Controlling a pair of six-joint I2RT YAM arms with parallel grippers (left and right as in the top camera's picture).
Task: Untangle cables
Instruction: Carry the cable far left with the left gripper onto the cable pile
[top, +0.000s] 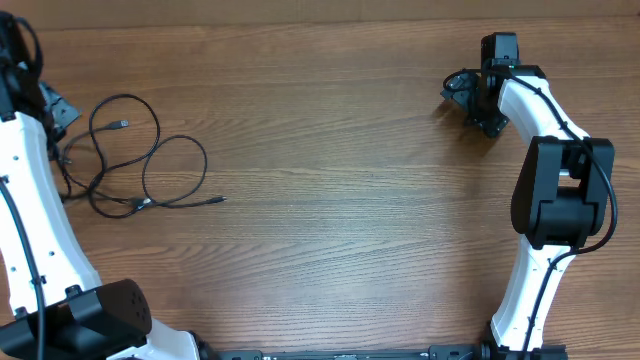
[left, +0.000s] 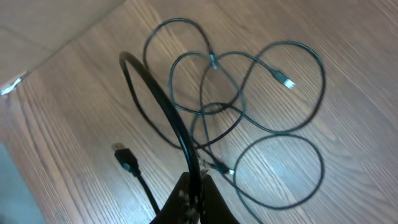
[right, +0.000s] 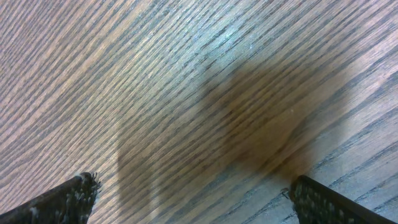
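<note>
Leftward, left hand (left: 196, 186) clamps a cable (left: 168, 106) (seemingly) near the table (left: 56, 93) edge; right hand (right: 189, 190) gapes.

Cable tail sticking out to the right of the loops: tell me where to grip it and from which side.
Grip the straight tail just behind its plug end, coming down from the right side with the jaws across the cord. It lies flat and alone on the table, clear of the loops; the right gripper is open.

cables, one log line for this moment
cables: overlapping loops, still tangled | left gripper: shut on one cable | right gripper: open, over bare table
</note>
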